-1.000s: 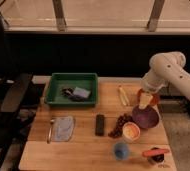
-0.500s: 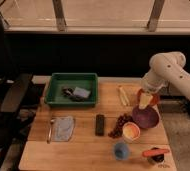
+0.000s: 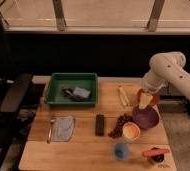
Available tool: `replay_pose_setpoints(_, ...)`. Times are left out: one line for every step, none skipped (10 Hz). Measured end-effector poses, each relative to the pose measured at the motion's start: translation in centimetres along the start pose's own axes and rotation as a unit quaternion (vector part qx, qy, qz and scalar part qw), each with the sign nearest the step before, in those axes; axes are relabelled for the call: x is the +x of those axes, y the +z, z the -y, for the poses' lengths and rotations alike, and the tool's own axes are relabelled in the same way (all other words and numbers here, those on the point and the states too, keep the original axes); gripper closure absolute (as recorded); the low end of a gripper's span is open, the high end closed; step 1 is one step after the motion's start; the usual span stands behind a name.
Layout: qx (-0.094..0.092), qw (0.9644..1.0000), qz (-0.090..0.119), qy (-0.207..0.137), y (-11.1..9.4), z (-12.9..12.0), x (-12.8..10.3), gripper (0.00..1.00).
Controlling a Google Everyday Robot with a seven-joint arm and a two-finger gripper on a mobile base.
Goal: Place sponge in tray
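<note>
The green tray [image 3: 58, 90] stands at the back left of the wooden table. The light-blue sponge [image 3: 81, 92] lies inside the tray, right of its middle, next to a dark object [image 3: 68, 92]. My gripper [image 3: 145, 98] hangs at the table's right side, high above the orange bowl behind the purple bowl [image 3: 146, 118], well to the right of the tray. The white arm [image 3: 168, 70] reaches in from the right.
A blue-grey cloth [image 3: 64, 127] and a fork [image 3: 51, 129] lie front left. A black bar [image 3: 100, 124], dark grapes [image 3: 121, 125], an orange-lined cup [image 3: 130, 131], a blue cup [image 3: 120, 149], a yellowish stick [image 3: 122, 95] and a red item [image 3: 155, 152] are spread around. A dark chair [image 3: 10, 100] stands to the left.
</note>
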State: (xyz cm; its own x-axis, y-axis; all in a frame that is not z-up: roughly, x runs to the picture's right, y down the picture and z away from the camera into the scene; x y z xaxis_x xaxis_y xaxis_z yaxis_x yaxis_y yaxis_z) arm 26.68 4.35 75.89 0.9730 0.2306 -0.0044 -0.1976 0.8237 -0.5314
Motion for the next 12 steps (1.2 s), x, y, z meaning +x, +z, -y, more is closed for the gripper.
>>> replay_pose_setpoints(0.0,1.0,0.0,0.0,0.0,0.0,0.0,0.2)
replay_pose_setpoints(0.0,1.0,0.0,0.0,0.0,0.0,0.0,0.2)
replay_pose_setpoints(0.0,1.0,0.0,0.0,0.0,0.0,0.0,0.2)
replay_pose_setpoints(0.0,1.0,0.001,-0.001,0.0,0.0,0.0,0.2)
replay_pose_setpoints(0.006,1.0,0.001,-0.007,-0.2,0.2,-0.2,0.2)
replay_pose_setpoints(0.018,0.9996,0.002,-0.022,-0.8,0.5,-0.9,0.2)
replay_pose_setpoints(0.024,0.9991,0.002,-0.036,-1.2,0.7,-1.8,0.2)
replay_pose_setpoints(0.033,0.9976,0.003,-0.061,-1.6,1.2,-4.0,0.2)
replay_pose_setpoints(0.039,0.9958,0.002,-0.083,-1.6,1.6,-6.1,0.2)
replay_pose_setpoints(0.042,0.9937,0.001,-0.104,-1.5,1.9,-8.4,0.2)
replay_pose_setpoints(0.046,0.9899,0.0,-0.134,-1.2,2.2,-11.7,0.2)
replay_pose_setpoints(0.046,0.9867,0.001,-0.156,-0.9,2.3,-13.8,0.2)
